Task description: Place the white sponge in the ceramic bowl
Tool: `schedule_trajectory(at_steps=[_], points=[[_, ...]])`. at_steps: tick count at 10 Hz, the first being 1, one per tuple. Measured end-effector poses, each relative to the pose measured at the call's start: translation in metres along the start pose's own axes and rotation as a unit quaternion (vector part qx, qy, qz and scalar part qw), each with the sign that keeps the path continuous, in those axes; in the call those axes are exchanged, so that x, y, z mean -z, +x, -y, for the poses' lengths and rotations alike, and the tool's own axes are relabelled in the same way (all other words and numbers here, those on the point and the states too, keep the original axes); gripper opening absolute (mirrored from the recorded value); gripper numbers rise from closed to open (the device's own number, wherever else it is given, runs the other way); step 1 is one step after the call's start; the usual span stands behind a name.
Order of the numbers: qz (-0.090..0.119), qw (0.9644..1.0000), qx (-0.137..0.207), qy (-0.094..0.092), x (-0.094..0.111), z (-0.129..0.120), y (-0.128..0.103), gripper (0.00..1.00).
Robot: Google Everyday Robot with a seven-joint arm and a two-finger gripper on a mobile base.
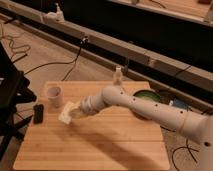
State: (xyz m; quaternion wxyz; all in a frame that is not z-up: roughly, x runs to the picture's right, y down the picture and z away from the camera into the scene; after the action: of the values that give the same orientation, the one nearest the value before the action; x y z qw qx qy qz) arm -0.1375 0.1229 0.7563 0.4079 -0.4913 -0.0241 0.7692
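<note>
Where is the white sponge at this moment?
The white sponge is at the gripper, over the left part of the wooden table, just right of the white cup and far left of the ceramic bowl.
</note>
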Motion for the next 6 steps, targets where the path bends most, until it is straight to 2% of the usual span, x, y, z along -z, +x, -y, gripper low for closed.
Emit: schedule_trajectory(at_steps=[1, 2, 3, 4, 6], points=[[0.026, 0.9995, -0.016, 0.013, 0.015, 0.015, -0.020, 0.00], [0.056, 0.9976, -0.034, 0.022, 0.039, 0.029, -0.043, 0.00], [0.070, 0.9964, -0.041, 0.024, 0.051, 0.032, -0.053, 0.00], [0.094, 0.9938, -0.054, 0.024, 0.073, 0.037, -0.068, 0.00], [0.153, 0.9844, -0.085, 0.015, 0.130, 0.052, -0.096, 0.00]])
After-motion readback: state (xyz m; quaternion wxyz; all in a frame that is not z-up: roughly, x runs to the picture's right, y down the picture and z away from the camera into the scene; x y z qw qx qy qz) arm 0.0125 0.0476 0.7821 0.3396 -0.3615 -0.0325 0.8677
